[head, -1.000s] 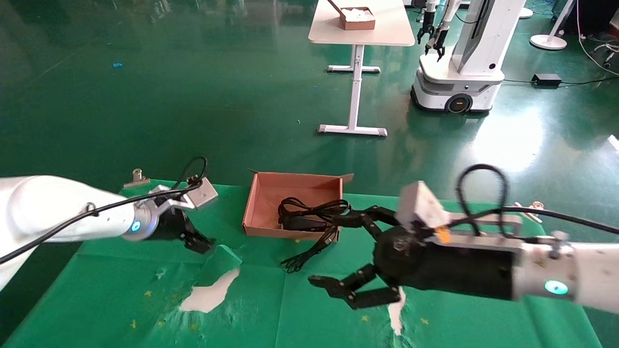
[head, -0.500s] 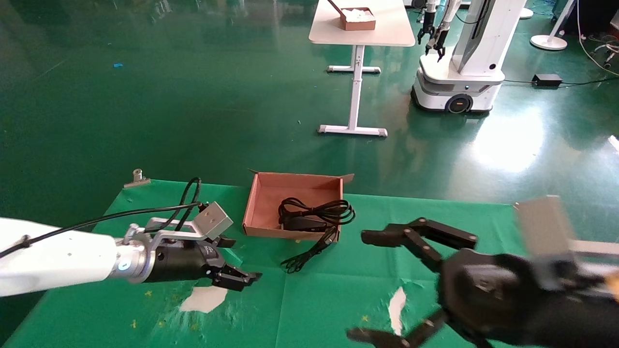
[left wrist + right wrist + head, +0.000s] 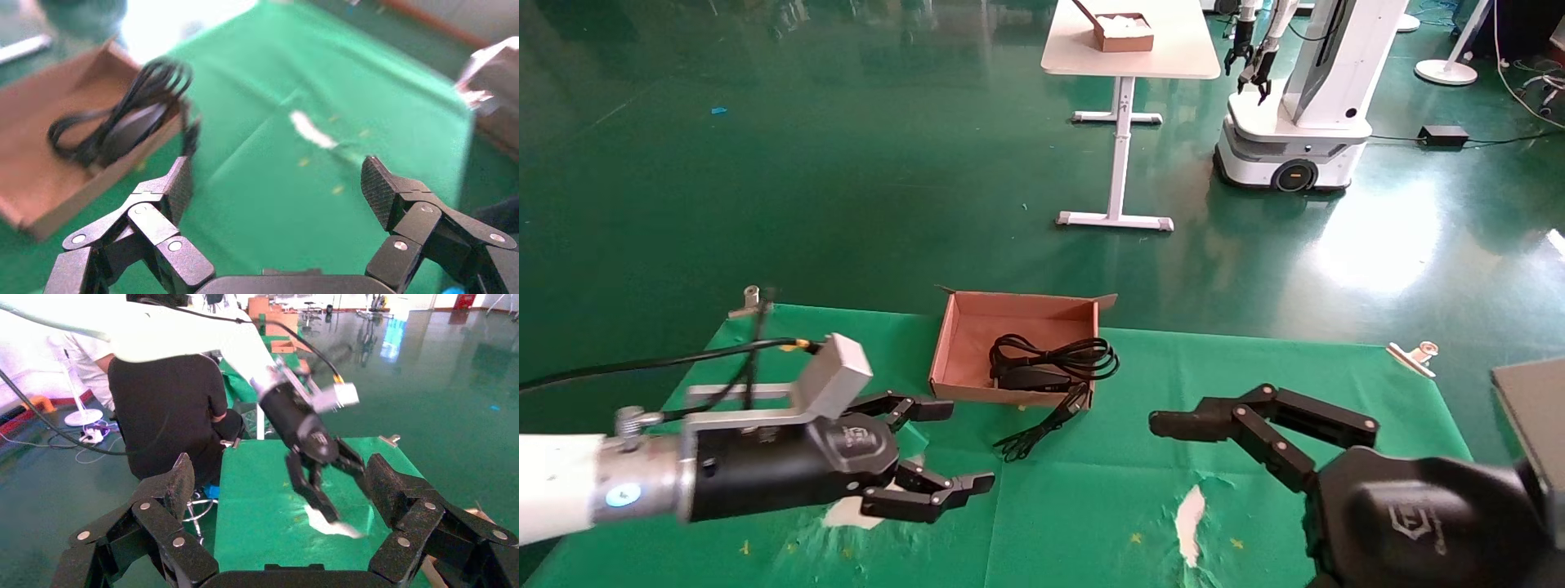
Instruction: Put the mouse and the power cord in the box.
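Note:
The brown cardboard box stands at the back middle of the green cloth. The black coiled power cord lies inside it, around a dark oval body that looks like the mouse. A thin cable bundle hangs over the box's front wall onto the cloth. My left gripper hovers open and empty in front of the box's left side; its wrist view shows the gripper over bare cloth, with the box off to one side. My right gripper is open and empty at the front right, one finger reaching toward the box.
White tears mark the cloth near the front. Metal clips hold the cloth's back corners. A person in black sits past the table's left end. A white table and another robot stand far behind.
My right gripper has drawn back from the box to the front right, still open. The left gripper has moved forward and to the right, still open.

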Robot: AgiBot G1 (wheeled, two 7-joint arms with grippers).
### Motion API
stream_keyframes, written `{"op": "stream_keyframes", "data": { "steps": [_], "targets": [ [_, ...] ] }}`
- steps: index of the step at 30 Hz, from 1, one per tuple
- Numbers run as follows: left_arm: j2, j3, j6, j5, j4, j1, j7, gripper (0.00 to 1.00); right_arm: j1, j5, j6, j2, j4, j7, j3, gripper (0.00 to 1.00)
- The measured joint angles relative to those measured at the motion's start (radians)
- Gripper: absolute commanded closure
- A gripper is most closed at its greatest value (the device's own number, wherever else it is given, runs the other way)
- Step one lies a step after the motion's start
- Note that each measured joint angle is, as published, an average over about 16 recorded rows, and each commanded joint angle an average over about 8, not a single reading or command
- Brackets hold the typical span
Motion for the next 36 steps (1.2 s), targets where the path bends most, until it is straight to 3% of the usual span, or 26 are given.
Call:
{"op": "stream_keyframes", "data": {
  "steps": [19, 36],
  "targets": [
    [-0.201, -0.307, 0.252, -0.395, -0.293, 0.222, 0.149, 0.0, -0.001, 0.002, 0.0, 0.001, 0.001, -0.001, 0.0, 0.0],
    [-0.218, -0.333, 0.274, -0.429, -0.317, 0.242, 0.161, 0.0, -0.001, 0.002, -0.001, 0.002, 0.0, -0.001, 0.0, 0.0]
  ]
}}
